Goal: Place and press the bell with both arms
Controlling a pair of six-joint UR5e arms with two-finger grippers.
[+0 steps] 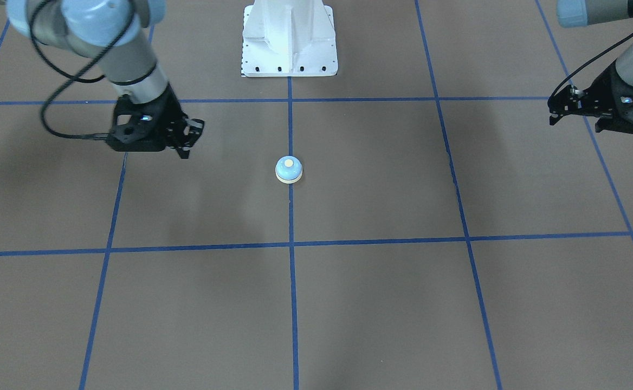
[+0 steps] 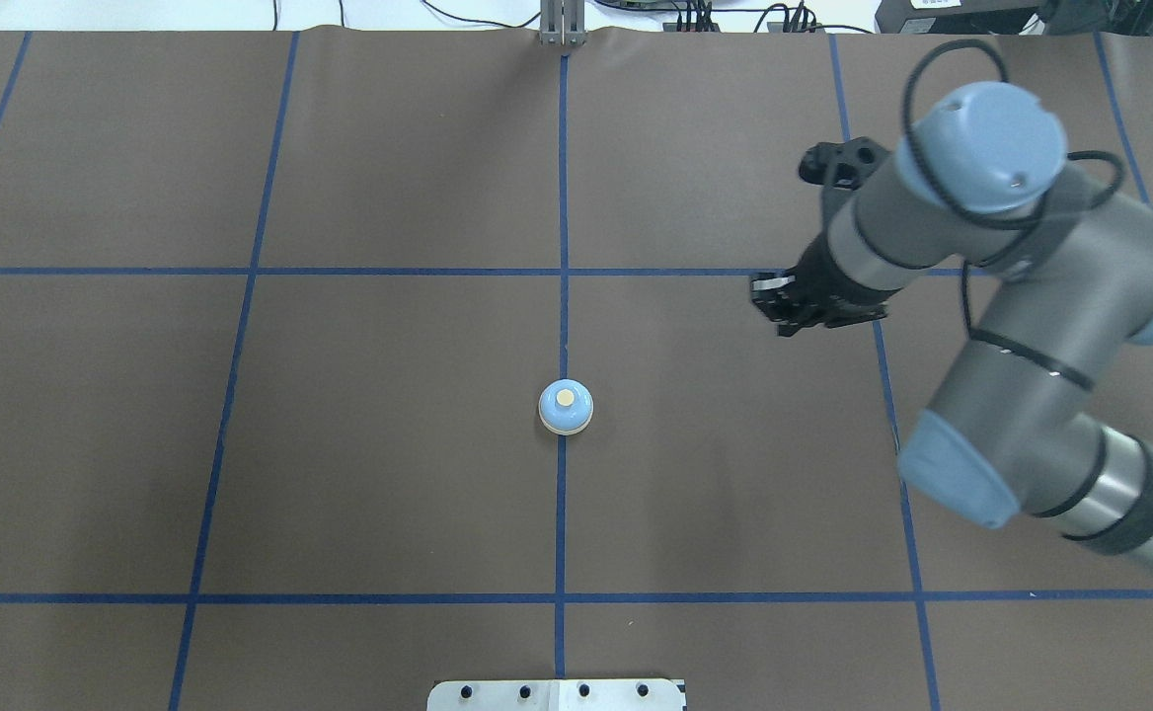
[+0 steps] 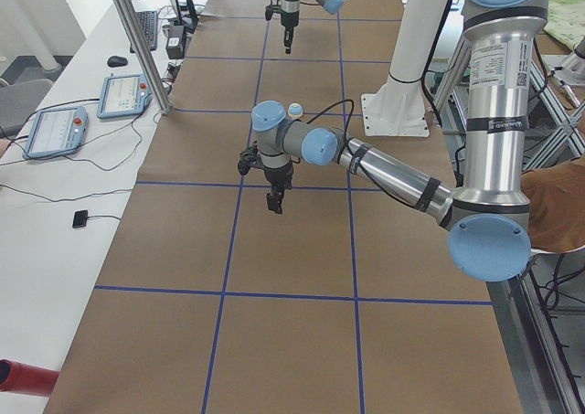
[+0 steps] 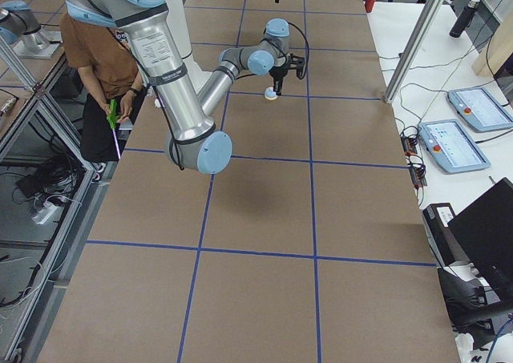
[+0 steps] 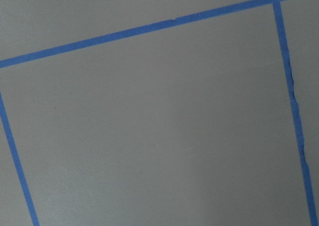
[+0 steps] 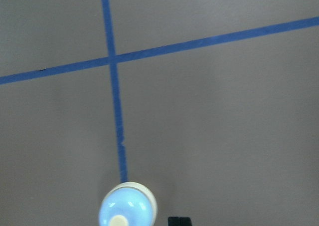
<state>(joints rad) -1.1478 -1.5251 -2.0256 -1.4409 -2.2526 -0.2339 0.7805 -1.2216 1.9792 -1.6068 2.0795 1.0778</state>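
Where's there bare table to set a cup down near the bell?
The two squares on the operators' side of the bell are bare, bordered only by blue tape. Busier: beside the right claw, the left claw and the white pedestal.

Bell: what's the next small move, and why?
Probably draw the right gripper back, away from the bell. The bell stands upright, touched by neither gripper, and the right one is nearer than the left gripper.

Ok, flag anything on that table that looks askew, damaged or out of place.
Only one small flaw: a blue tape line, in the left wrist view, has a ragged, kinked stretch. The bell stands upright on the centre line, undamaged.
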